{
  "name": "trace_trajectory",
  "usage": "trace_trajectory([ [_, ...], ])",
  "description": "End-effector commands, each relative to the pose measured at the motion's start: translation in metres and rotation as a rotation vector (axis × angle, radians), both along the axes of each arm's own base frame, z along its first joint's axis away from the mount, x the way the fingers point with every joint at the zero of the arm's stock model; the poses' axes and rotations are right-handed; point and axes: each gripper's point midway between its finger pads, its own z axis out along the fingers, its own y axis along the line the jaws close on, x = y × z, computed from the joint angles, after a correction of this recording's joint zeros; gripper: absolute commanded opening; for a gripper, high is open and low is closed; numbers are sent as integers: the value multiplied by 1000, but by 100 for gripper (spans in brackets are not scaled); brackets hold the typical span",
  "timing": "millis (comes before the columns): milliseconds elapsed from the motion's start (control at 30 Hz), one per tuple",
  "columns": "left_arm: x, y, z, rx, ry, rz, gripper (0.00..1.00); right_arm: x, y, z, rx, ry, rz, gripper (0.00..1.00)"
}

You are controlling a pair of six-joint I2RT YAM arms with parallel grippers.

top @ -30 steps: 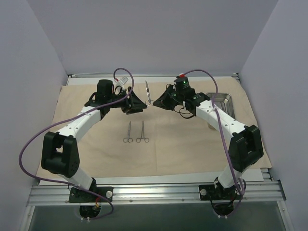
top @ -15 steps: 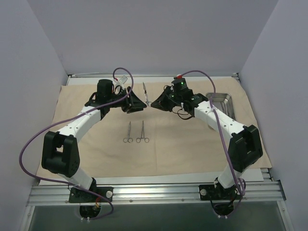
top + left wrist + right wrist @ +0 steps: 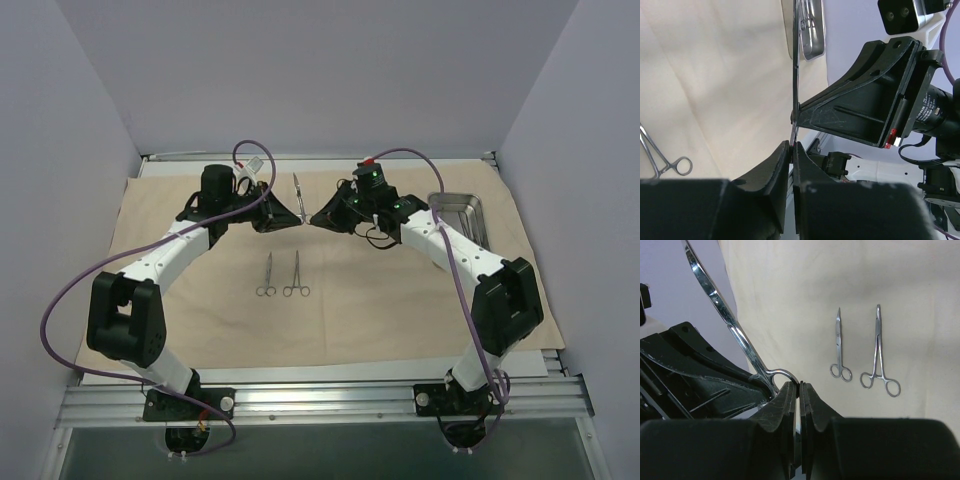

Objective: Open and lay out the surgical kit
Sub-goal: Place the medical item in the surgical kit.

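Note:
A silver ring-handled instrument hangs above the back middle of the beige cloth wrap, gripped from both sides. My right gripper is shut on its ring handle, with the shiny shaft running up and left. My left gripper is shut on the same instrument close beside the right one, and the thin shaft shows edge-on. In the top view the left gripper and right gripper nearly touch. Small scissors and ring-handled forceps lie side by side on the cloth.
The steel tray stands on the cloth at the back right, partly behind the right arm, and also shows as the steel tray in the left wrist view. Grey walls close in the back and both sides.
My left gripper's jaws closed onto the instrument. The right gripper carried the instrument a little to the left, toward the left gripper.

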Motion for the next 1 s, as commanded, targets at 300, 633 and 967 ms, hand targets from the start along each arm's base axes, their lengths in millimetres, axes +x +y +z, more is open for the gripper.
trace_trajectory([
  [300,9,5,-9,6,-36,-2,2,2,13,28,43,-57,30,0],
  [633,-5,21,-37,105,3,-50,2,3,8,23,-57,-74,88,63],
  [967,-60,72,-99,324,172,-138,2,2,-74,21,-325,-143,99,91],
])
